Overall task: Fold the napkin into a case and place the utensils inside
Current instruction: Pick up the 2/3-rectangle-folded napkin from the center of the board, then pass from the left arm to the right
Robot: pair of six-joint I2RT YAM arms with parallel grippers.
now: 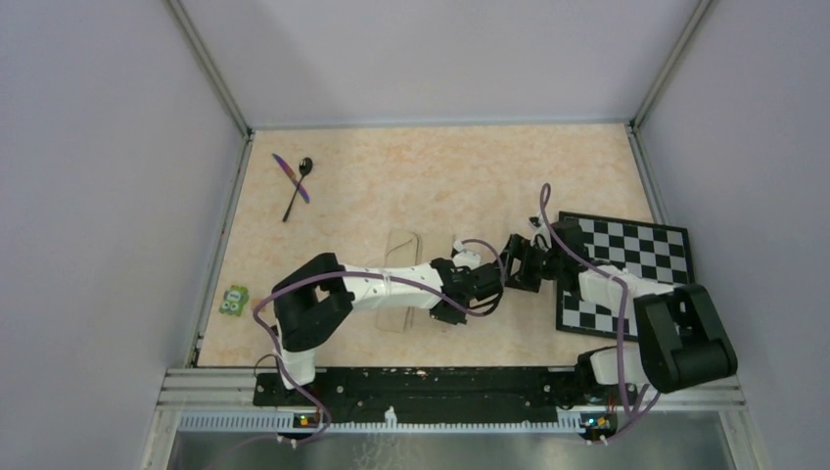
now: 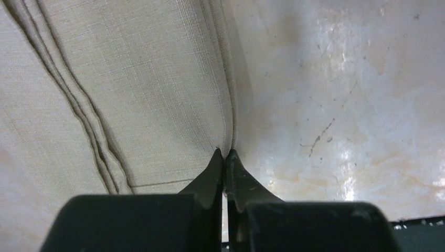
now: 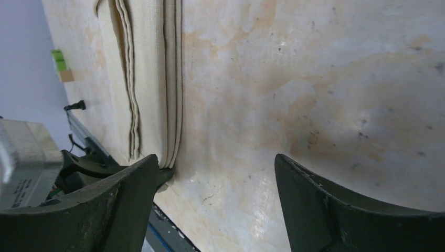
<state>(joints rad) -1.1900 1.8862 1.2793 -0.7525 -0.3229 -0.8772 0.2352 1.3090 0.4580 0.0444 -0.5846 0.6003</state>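
Overhead, the mottled beige worktop (image 1: 470, 176) carries a black-and-white checkerboard panel (image 1: 636, 255) at its right side, with the right arm lying across the panel's near-left part. A small green block (image 1: 234, 301) sits at the left edge. The 2 utensils, a black round-bowled spoon (image 1: 291, 208) and a thin purple knife (image 1: 284, 168), lie crossed in the far-left corner, well apart from both arms.

The beige-tan cloth napkin (image 1: 403, 245), folded into a narrow oblong, lies mid-worktop. In the top view the left arm crosses over it and hides its middle.

Both wrist views show the grip: the left pincer (image 2: 225, 160) is clenched on the napkin's right folded edge at its near corner, with the stacked layers visible along the left side.

The right wrist view shows the right pincer (image 3: 215, 160) released wide above bare worktop just beside that edge. It also catches a pale label at its left margin, too blurred to read.
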